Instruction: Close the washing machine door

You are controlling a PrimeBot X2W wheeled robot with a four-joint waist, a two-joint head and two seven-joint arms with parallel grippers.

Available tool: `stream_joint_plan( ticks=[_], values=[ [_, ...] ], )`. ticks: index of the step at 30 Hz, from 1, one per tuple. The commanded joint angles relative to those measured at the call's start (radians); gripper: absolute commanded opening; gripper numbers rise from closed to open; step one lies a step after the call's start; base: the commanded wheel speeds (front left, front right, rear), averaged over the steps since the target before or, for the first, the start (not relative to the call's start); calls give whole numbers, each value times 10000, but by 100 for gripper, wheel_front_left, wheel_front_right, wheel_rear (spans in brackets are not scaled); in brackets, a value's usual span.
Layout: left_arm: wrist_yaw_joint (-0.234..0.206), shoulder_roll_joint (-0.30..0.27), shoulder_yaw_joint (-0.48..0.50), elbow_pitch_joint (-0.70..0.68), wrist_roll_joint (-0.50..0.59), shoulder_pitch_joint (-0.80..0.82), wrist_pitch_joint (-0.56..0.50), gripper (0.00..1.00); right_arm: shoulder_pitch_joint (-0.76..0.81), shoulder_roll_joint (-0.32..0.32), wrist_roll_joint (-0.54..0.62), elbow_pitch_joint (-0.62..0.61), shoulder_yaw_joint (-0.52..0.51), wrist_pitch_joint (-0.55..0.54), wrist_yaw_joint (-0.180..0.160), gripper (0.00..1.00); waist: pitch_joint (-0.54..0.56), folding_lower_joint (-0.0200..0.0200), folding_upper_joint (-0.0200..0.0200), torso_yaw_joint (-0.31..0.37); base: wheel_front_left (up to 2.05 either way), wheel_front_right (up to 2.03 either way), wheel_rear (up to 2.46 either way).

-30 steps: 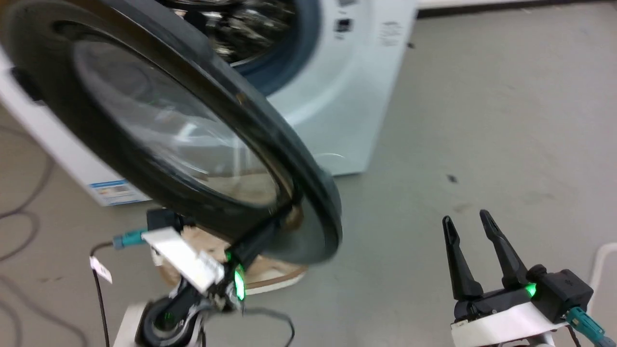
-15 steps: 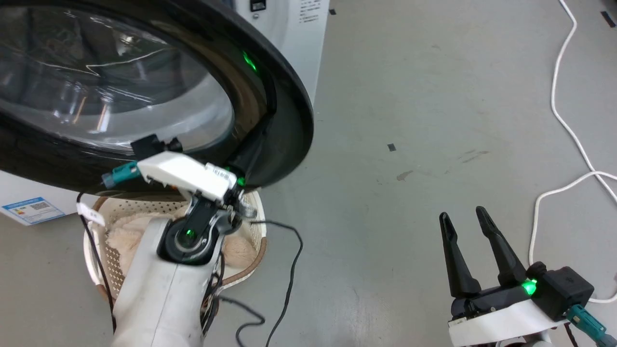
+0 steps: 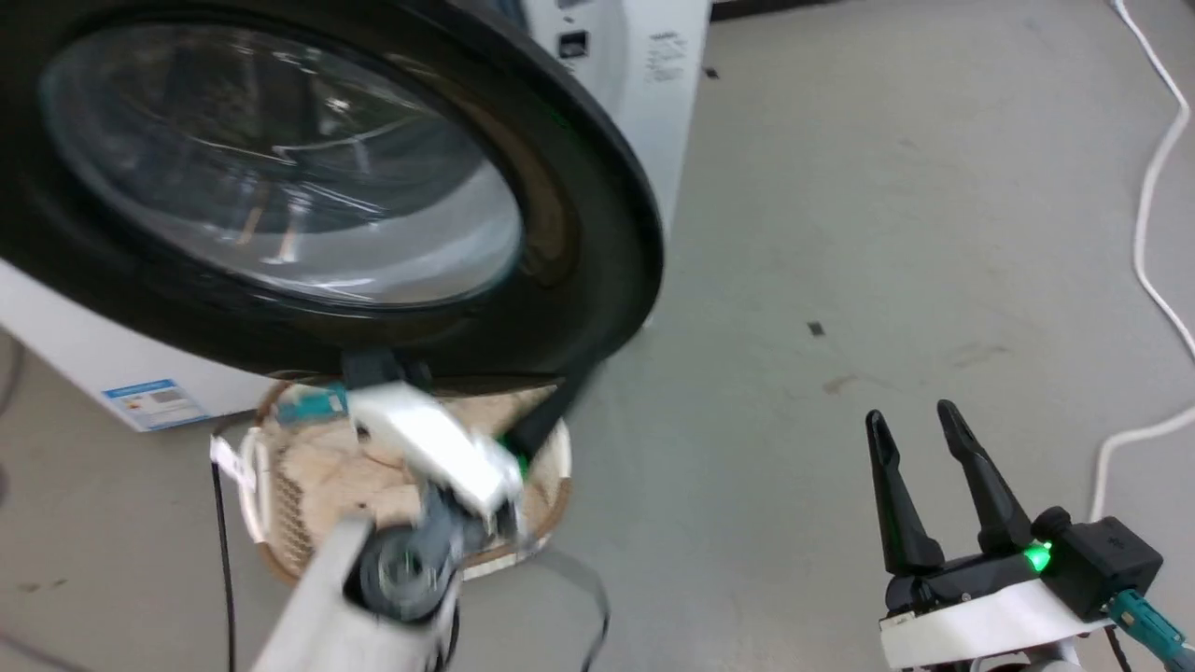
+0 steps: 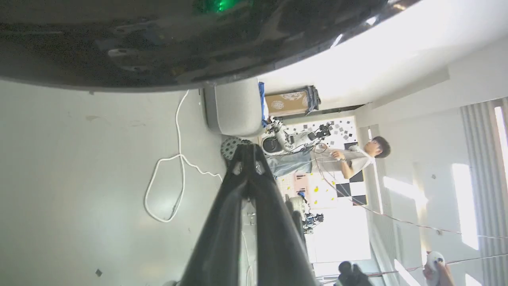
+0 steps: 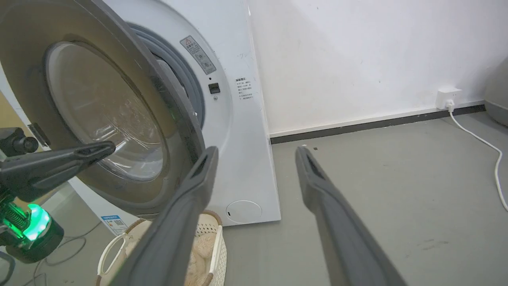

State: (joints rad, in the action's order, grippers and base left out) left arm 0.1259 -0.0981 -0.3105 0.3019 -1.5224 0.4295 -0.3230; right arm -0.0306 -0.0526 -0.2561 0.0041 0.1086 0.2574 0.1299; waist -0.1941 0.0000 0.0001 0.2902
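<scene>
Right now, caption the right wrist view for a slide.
Right gripper, jaws apart, faces the ajar washing machine door; left gripper before its glass.

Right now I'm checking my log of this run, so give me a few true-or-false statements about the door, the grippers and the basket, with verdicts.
1. The washing machine door is fully shut. False: it stands ajar, with the grey gasket showing behind it.
2. The right gripper is open and holds nothing. True.
3. The left gripper has its fingers closed together. True.
4. The basket below the door is empty. False: a pale fluffy cloth lies in it.
</scene>
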Motion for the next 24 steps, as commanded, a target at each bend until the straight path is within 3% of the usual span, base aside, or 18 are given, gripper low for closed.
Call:
stream_joint_plan(
  ticks=[1, 3, 5, 9, 12, 18, 21, 24],
  values=[
    [46, -429, -402, -381, 426, -612, -194, 0, 30, 24, 96, 21, -44, 44, 8, 100, 386, 0, -1, -455, 0, 0, 0],
    [46, -722, -696, -642, 758, -912, -249, 0, 59, 24, 124, 31, -53, 44, 8, 100, 479, 0, -1, -575, 0, 0, 0],
    [46, -1396, -1240, -1077, 1632, -1435, -65, 0, 117, 24, 176, 52, -81, 44, 8, 100, 666, 0, -1, -819, 0, 0, 0],
    [47, -2810, -2236, -1481, 4207, -2035, 1452, 0, 272, 24, 249, 64, -182, 44, 8, 100, 975, 0, -1, -1324, 0, 0, 0],
    [12, -3338, -2278, -1278, 5606, -2228, 2872, 0, 422, 24, 342, 78, -239, 44, 8, 100, 1148, 0, -1, -1721, 0, 0, 0],
    [-756, -3476, -1289, -1462, 7175, -2440, 5580, 0, 647, 24, 384, 49, -339, 44, 8, 100, 1461, 0, -1, -2362, 0, 0, 0],
    [-1264, -3251, -531, -1941, 8006, -2769, 5827, 0, 762, 24, 448, 43, -323, 44, 8, 100, 1568, 0, -1, -2615, 0, 0, 0],
    [-1536, -2655, 404, -2822, 9057, -3342, 5841, 0, 815, 24, 502, 55, -249, 44, 8, 100, 1630, 0, -1, -2790, 0, 0, 0]
  ],
)
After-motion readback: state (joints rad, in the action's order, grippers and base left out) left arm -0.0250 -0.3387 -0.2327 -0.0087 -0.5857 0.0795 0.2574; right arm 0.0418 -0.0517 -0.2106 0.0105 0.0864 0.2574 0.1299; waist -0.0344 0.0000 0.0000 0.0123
